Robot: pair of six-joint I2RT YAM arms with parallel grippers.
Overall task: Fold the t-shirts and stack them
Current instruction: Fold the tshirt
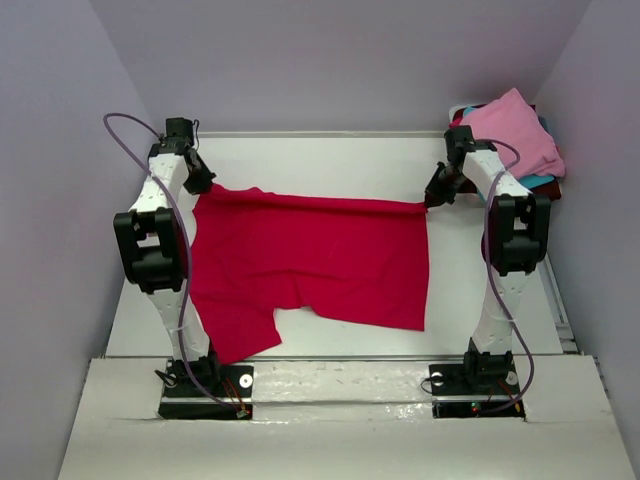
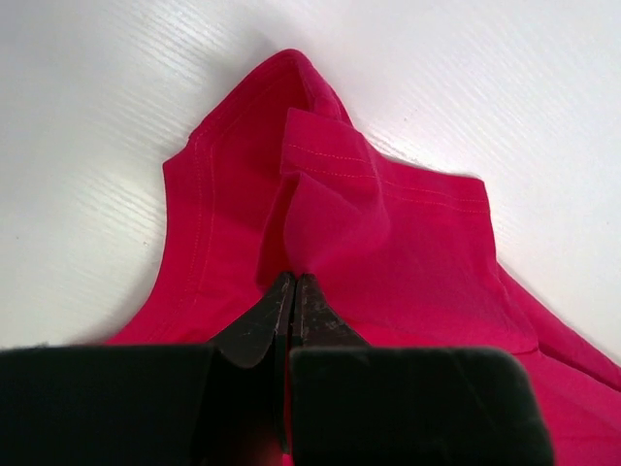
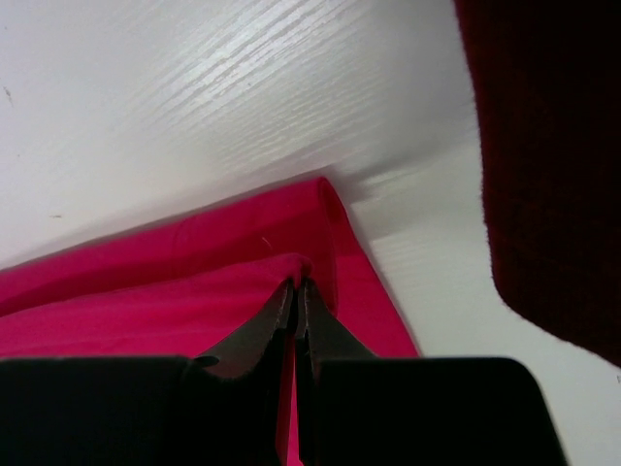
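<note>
Nearest the lens in both wrist views stand the black fingers, and in each we see the jaws pressed together on a pinch of crimson cloth. The left gripper (image 2: 294, 291) is clamped on a stitched fold at the shoulder-and-sleeve end of the red t-shirt (image 1: 310, 255), and the right gripper (image 3: 296, 291) on the far corner of its hem end. From above we read the governing relation: the two pinch points sit at the far left and far right of the garment, so its far edge runs as a nearly straight line between them, across the table (image 1: 330, 160). The shirt's long axis, collar to hem, follows that same left-to-right line. All the remaining cloth lies on the near side of the claws, spread toward the arm bases, with one sleeve trailing at the near left. Each arm is nearest its own end, so neither is favoured. We judge the coming move to be a fold about the long axis, carrying the held edge toward the near edge with both arms in step; uneven travel would skew the crease. In the far right corner, closest to the right arm, sits the pile of other t-shirts (image 1: 510, 140), pink uppermost, and the right wrist view shows a dark maroon shirt (image 3: 553, 165) near the held corner.
</note>
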